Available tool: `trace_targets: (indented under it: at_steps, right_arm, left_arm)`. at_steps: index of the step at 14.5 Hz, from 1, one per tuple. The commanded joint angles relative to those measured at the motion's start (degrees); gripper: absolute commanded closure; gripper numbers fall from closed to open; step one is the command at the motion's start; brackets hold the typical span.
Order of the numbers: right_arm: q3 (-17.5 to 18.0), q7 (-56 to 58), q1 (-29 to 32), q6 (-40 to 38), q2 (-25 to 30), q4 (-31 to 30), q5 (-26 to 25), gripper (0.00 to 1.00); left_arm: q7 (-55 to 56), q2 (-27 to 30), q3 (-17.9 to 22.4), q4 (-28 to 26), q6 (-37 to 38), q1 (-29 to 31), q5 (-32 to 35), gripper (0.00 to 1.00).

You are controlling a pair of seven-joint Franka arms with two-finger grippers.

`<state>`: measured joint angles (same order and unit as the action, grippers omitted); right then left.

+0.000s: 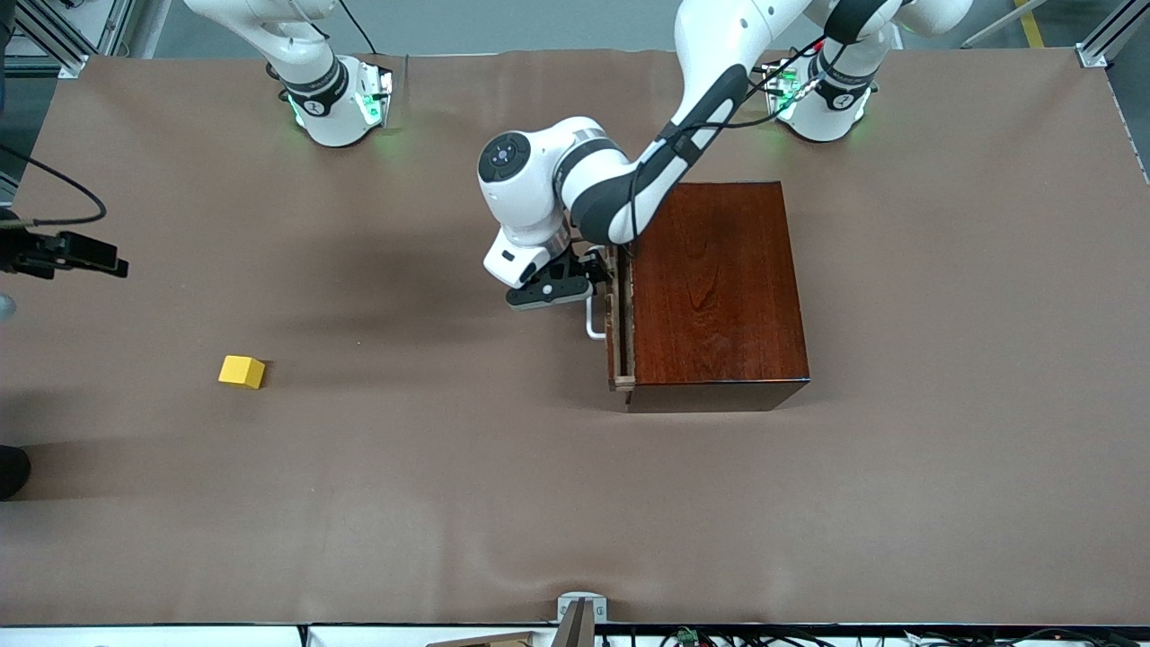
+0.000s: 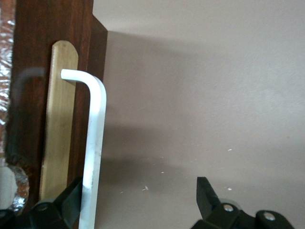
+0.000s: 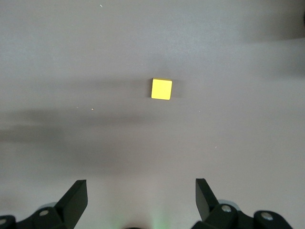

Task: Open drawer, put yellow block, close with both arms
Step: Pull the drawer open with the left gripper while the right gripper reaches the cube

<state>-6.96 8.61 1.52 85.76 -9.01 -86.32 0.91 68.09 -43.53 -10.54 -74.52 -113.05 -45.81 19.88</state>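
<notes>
The dark mahogany box (image 1: 719, 288) stands near the left arm's base. Its drawer (image 1: 618, 323) shows as a narrow strip at the side facing the right arm's end, with a white bar handle (image 1: 594, 322). My left gripper (image 1: 593, 274) is at that handle and open. In the left wrist view the handle (image 2: 95, 138) runs just inside one finger (image 2: 71, 200), and the left gripper (image 2: 138, 198) is not closed on it. The yellow block (image 1: 242, 371) lies on the table toward the right arm's end. My right gripper (image 3: 140, 193) hangs open high over the table, with the yellow block (image 3: 161, 89) below and ahead of it.
A brown cover (image 1: 449, 467) spreads over the whole table. My black right gripper juts in at the right arm's end. A metal bracket (image 1: 580, 609) sits at the table edge nearest the front camera.
</notes>
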Motion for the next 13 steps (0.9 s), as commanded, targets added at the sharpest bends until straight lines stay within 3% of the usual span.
trace_targets:
  at_steps: [1, 6, 13]
  right_arm:
    - [0.5, -0.7, 0.4, 2.1, -0.7, -0.9, -0.2, 0.0]
    - [0.5, -0.7, 0.8, 5.3, -2.9, -2.5, -0.2, 0.0]
    - [0.5, -0.7, 1.3, 12.0, -5.6, -5.6, -0.1, 0.0]
  left_arm:
    - [4.3, -2.2, 0.1, 2.4, -3.9, -2.5, 1.0, 0.0]
    - [6.8, -5.3, 1.1, 6.8, -7.0, -5.9, 1.0, 0.0]
    - [7.2, -5.8, 1.6, 7.7, -11.9, -7.5, 1.0, 0.0]
